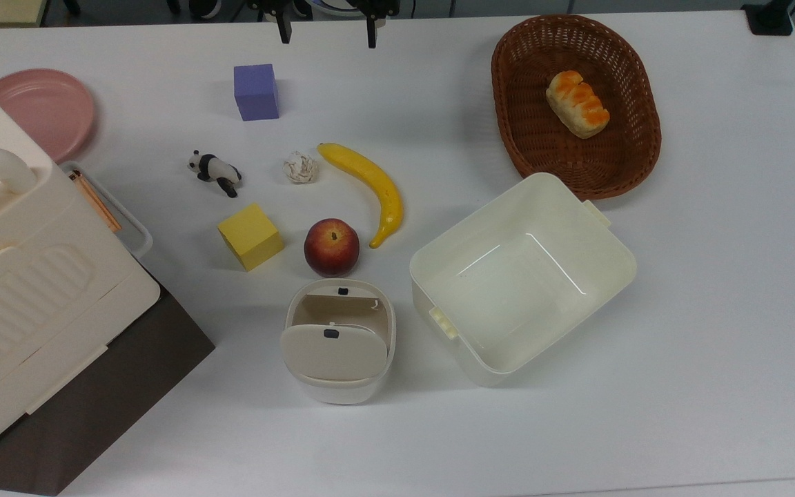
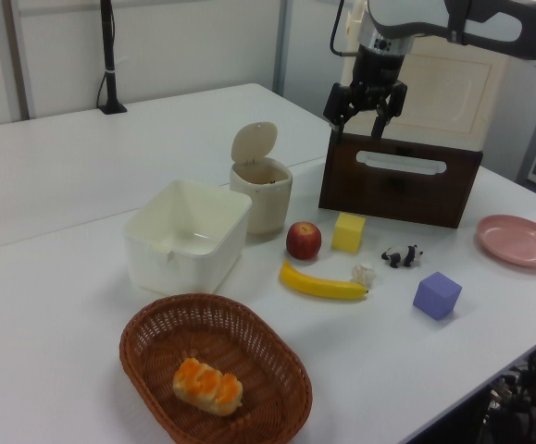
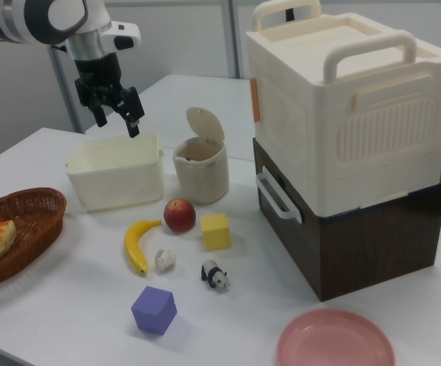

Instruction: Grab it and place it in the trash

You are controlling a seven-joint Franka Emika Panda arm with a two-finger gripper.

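Gripper (image 3: pixel 115 114): raised high above the table, fingers (image 3: pixel 132 126) pointing down and spread apart, nothing between them.
Paper ball (image 1: pixel 299 168): on the table (image 1: pixel 715 310) far below the fingers and well apart from them; just beside the banana (image 1: pixel 370 188) stem end, between banana and panda figurine (image 1: pixel 214 172). Brownish marks faint, hard to make out.
Trash bin (image 1: pixel 337 342): below and to the left of the fingers in the left view, farther from them than the paper ball; flap lid tilted open. Brownish matter inside in the left view, too small to identify.
Square tub (image 1: pixel 522 276): under the fingers in the right view; interior bare.
Wicker basket (image 1: pixel 642 131): well away from the fingers; holds one bread roll (image 1: pixel 577 103).
Large cream box (image 3: pixel 342 107): stacked on a dark brown crate (image 3: pixel 349 244); contents of both hidden; cut off at the top view's left edge.
Pink plate (image 1: pixel 45 110): partly covered by the cream box in the top view.
Other items: apple (image 1: pixel 332 246), yellow cube (image 1: pixel 250 236), purple cube (image 1: pixel 256 92).
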